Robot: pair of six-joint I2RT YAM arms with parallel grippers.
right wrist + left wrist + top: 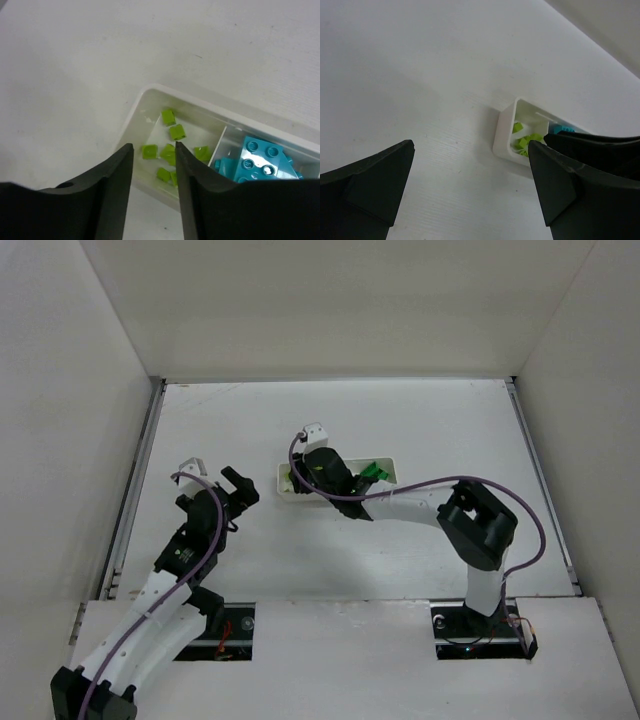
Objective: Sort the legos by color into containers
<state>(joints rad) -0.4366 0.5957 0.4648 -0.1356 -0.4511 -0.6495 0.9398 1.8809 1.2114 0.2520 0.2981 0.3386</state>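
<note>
My right claw (153, 150) hangs over the left end of the white tray (146, 98). Its jaws are parted by a narrow gap and I see nothing pinched between them. Through that gap, and around it, the right wrist view shows the pale green bricks (177, 132) lying loose on the floor of the end compartment. Some sit singly and a few bunch together close under the fingertips. A thin divider (218, 144) walls them off from the next compartment, where the cyan bricks (262, 157) are piled, studs up.

From the overhead camera, the tray lies across the middle of the worktop (420, 420), and my right arm covers most of it. At the tray's right end a small clump of dark green bricks (375, 475) shows in the last compartment.

My left claw (243, 488) is spread wide and empty, off to the left of the tray and clear of it, above bare worktop. Its wrist camera looks across at the tray's near end wall.
</note>
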